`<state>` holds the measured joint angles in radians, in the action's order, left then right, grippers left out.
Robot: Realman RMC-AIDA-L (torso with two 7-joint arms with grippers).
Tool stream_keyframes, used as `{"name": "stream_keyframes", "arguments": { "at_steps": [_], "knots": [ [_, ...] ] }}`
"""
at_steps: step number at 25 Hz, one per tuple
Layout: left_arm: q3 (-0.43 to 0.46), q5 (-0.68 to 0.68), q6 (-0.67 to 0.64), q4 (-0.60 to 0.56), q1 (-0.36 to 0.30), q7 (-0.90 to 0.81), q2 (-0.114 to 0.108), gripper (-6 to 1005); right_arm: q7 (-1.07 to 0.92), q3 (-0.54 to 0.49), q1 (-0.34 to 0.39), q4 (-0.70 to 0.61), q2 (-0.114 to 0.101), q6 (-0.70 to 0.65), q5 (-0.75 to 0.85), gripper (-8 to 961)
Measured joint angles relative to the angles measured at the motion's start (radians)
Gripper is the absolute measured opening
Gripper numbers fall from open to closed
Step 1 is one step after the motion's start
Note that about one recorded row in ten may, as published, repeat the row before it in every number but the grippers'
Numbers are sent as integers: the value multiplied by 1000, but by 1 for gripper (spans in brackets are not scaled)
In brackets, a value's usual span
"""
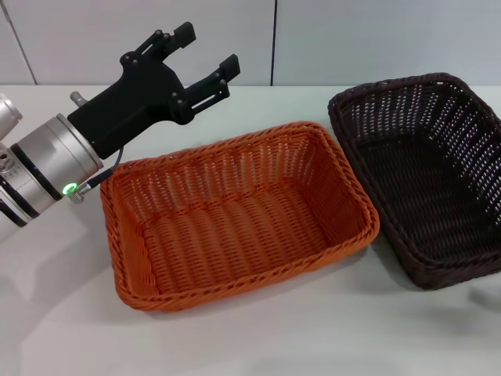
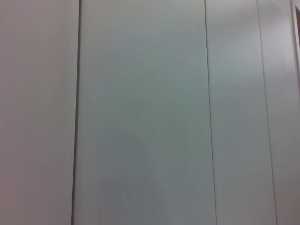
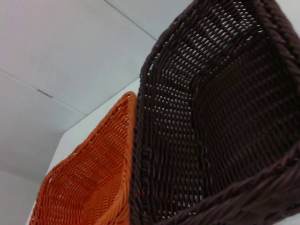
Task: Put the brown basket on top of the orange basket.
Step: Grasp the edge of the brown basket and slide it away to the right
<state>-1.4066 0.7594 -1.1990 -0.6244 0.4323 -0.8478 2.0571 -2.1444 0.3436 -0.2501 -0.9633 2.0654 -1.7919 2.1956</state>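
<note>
My left gripper is matte black, an angular body studded with small round screw heads, ending in two blocky, stepped fingers. Behind it my wrist is a silver metal cylinder ringed by a black band, with a small green light glowing on it. A thin black cable runs beside a small silver bolt.

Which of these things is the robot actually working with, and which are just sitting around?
Part of the job:
- brown basket, on the table, tilted, beside the orange one
- orange basket, empty, in the middle
- left hand, raised over the table's far left, fingers open

Just there:
- white table
- pale wall panels behind

The right hand is not in view.
</note>
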Motion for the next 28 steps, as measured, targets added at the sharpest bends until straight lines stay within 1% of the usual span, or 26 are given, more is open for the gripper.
{"name": "stream_keyframes", "arguments": {
  "at_steps": [6, 14, 18, 21, 22, 24, 25, 26, 28],
  "knots": [
    [1, 0, 3, 0, 3, 1, 0, 843, 20, 8, -33, 45, 1, 14, 1, 821],
    [2, 0, 4, 2, 3, 2, 0, 843, 27, 8, -48, 53, -1, 53, 1, 821],
    [2, 0, 4, 2, 3, 2, 0, 843, 29, 8, -50, 54, -10, 77, 1, 822],
    [1, 0, 6, 2, 0, 3, 1, 843, 30, 4, -50, 54, -22, 100, 1, 822],
    [1, 0, 6, 2, 0, 3, 1, 843, 30, 4, -50, 54, -22, 100, 1, 822],
    [1, 0, 6, 2, -2, 3, 2, 843, 30, -4, -50, 54, -33, 108, -2, 822],
    [1, 0, 6, 2, -2, 3, 2, 843, 30, -4, -50, 54, -33, 108, -2, 822],
    [1, 0, 6, 2, -3, 3, 2, 843, 31, -10, -48, 55, -39, 121, -6, 822],
    [2, 0, 6, 2, -4, 3, 2, 843, 31, -13, -48, 55, -42, 128, -6, 821]
  ]
}}
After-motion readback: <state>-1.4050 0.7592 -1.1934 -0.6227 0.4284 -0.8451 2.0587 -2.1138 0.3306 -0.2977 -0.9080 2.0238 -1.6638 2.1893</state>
